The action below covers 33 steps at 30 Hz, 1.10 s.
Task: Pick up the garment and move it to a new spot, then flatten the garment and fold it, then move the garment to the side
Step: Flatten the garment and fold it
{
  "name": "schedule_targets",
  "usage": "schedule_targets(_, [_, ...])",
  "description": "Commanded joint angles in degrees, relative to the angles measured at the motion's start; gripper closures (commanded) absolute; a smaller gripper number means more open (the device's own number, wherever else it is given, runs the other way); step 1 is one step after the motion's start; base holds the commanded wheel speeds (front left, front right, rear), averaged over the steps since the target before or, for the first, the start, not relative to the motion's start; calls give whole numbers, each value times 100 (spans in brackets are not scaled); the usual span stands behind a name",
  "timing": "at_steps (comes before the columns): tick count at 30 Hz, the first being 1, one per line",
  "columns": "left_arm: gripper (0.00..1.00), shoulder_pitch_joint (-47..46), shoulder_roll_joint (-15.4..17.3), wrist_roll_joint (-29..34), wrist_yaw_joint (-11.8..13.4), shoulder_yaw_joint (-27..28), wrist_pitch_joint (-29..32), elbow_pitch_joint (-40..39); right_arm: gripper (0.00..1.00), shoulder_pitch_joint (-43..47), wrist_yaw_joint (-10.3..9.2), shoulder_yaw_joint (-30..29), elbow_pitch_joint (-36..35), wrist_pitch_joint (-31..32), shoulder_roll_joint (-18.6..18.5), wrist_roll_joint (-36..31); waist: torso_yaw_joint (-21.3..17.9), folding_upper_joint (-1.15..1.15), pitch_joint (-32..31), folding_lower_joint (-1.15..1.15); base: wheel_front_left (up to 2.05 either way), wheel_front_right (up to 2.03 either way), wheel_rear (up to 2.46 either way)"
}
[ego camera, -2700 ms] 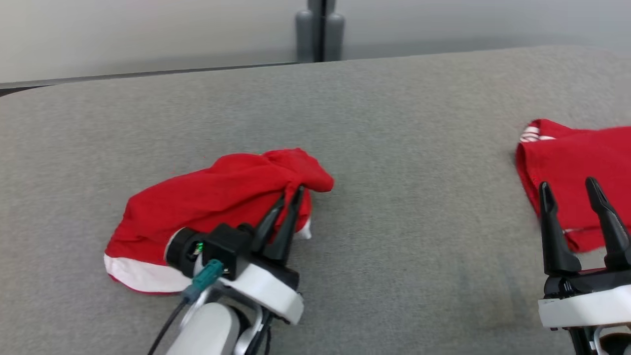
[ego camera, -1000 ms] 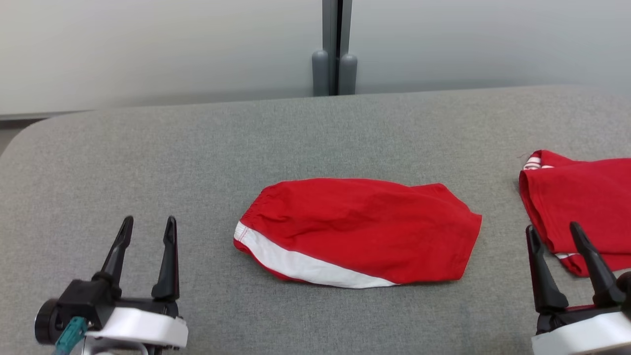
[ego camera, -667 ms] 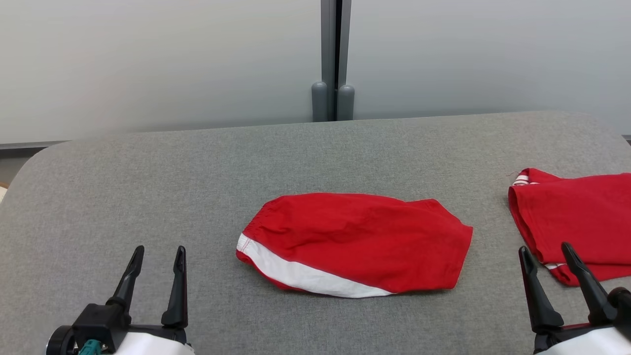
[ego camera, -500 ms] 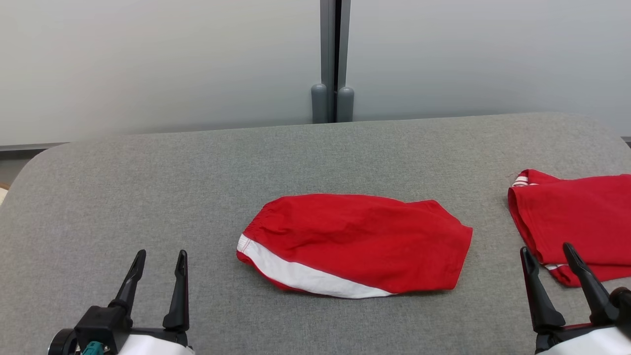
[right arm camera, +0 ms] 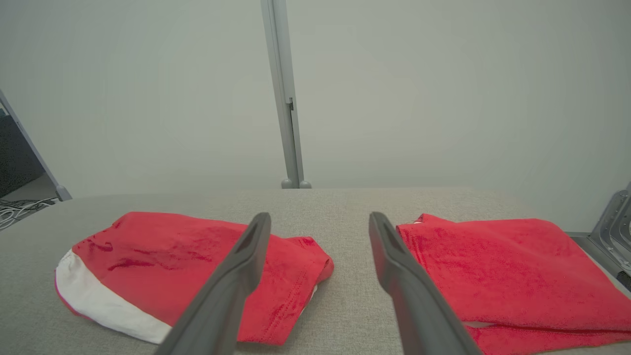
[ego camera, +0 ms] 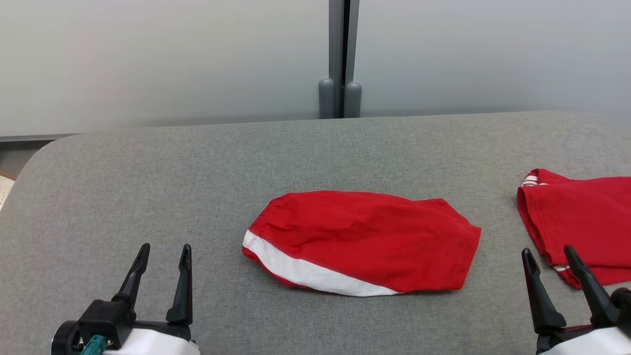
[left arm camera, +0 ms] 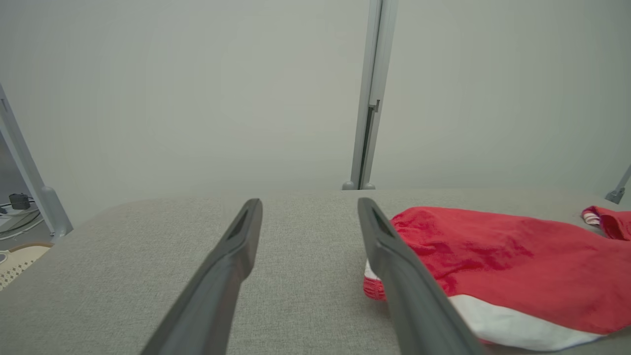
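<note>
On the grey table [ego camera: 148, 162], the red garment [ego camera: 362, 241] lies flat. Left gripper [ego camera: 164, 254] and right gripper [ego camera: 548, 255] are both spread wide, grasping nothing.

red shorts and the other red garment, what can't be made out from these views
Red shorts: underside and inner layers, hidden by the top layer in every view; in the left wrist view a finger of the left gripper covers part of the waistband end, and the right edge cuts the leg end.
Second red garment: cut off by the head view's right edge, its near edge behind the right gripper; its type cannot be told.
</note>
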Motion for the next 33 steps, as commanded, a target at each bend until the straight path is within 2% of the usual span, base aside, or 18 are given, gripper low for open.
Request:
schedule_targets(1, [0,-133,7,26,-13,2,-20,-21,0,34,-1,18,73,23,3,28,60,0,71,0,0,0,0])
schedule_targets(12, [0,-776,-198,253,-51,-175,-29,-256,0,-527,0,356,1535,-116,-75,458,577,0,930,0,0,0,0])
schedule_targets(19, [0,-996,-381,371,-106,-131,-33,-315,0,-976,0,617,2336,-255,-112,734,717,0,1140,0,0,0,0])
schedule_targets(20, [0,-1002,-404,389,-119,-131,-33,-320,51,-983,0,646,2347,-288,-140,767,720,0,1154,0,0,0,0])
schedule_targets(21, [0,-1013,-419,408,-139,-128,-34,-325,76,-984,0,686,2322,-343,-173,799,720,0,1166,0,0,0,0])
schedule_targets(22, [0,-1013,-419,408,-139,-128,-34,-325,76,-984,0,686,2322,-343,-173,799,720,0,1166,0,0,0,0])
schedule_targets(23, [0,-1019,-428,429,-153,-116,-34,-336,100,-974,-1,703,2269,-395,-195,823,712,0,1175,0,0,0,0])
schedule_targets(33, [0,-1156,-497,603,-247,2,-35,-447,100,-1055,-1,691,1146,-568,-536,555,551,0,1326,0,0,0,0])
